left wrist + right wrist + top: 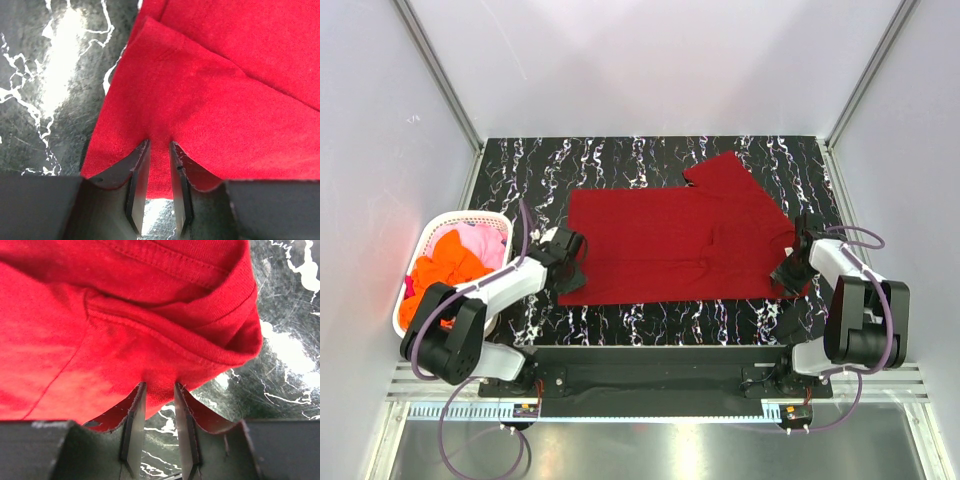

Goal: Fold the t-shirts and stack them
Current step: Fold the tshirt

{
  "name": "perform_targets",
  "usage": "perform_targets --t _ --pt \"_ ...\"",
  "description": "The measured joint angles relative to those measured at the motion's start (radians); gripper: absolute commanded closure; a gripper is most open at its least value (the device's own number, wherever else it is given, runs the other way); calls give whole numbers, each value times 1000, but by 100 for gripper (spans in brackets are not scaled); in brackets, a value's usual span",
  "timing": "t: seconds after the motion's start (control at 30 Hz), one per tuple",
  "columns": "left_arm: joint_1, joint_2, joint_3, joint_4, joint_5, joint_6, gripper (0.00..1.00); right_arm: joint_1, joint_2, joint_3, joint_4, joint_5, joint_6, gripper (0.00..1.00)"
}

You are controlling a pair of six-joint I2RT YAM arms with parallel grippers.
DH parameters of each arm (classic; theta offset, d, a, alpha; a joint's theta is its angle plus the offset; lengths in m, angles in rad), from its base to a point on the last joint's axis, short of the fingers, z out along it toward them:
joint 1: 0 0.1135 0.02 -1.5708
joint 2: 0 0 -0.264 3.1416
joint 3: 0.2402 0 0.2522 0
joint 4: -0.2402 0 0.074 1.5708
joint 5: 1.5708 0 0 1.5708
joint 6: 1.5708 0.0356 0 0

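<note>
A dark red t-shirt (680, 245) lies spread on the black marbled table, one sleeve pointing to the far right. My left gripper (570, 272) is at its near left corner, slightly open over the cloth's edge. In the left wrist view the shirt (225, 100) lies beneath the parted jaws of that gripper (160, 146). My right gripper (788, 275) is at the near right corner. In the right wrist view this gripper (160, 386) is slightly open over the shirt's hemmed edge (100, 315). An orange shirt (445, 268) and a pink shirt (488, 240) lie crumpled in the basket.
A white plastic basket (417, 250) stands at the left table edge beside my left arm. The black marbled table (650, 320) shows a bare strip in front of the shirt and at the back. White walls enclose the three far sides.
</note>
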Motion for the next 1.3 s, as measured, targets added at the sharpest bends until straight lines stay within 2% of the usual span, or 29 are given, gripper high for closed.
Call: perform_targets --t 0.23,0.4,0.47,0.53,0.7,0.83,0.93,1.1,1.3 --pt "0 -45 -22 -35 -20 -39 66 -1 17 0 6 26 11 64" --pt "0 -143 2 -130 0 -38 55 -2 -47 27 -29 -17 -18 59" --pt "0 -177 66 -158 7 -10 47 -4 -84 86 -40 -92 -57 57" --pt "0 -183 171 -169 10 35 43 -5 -93 182 -38 -162 -95 56" --pt "14 -78 466 -139 17 200 48 -5 -20 429 109 -322 -166 55" --pt "53 98 639 -103 41 329 46 -5 129 559 257 -388 -197 53" --pt "100 222 687 -77 64 403 46 -5 291 690 311 -425 -216 52" --pt "190 398 755 -58 127 491 43 -5 595 956 357 -477 -240 51" --pt "262 565 880 -39 173 546 45 -5 900 1215 365 -542 -251 51"
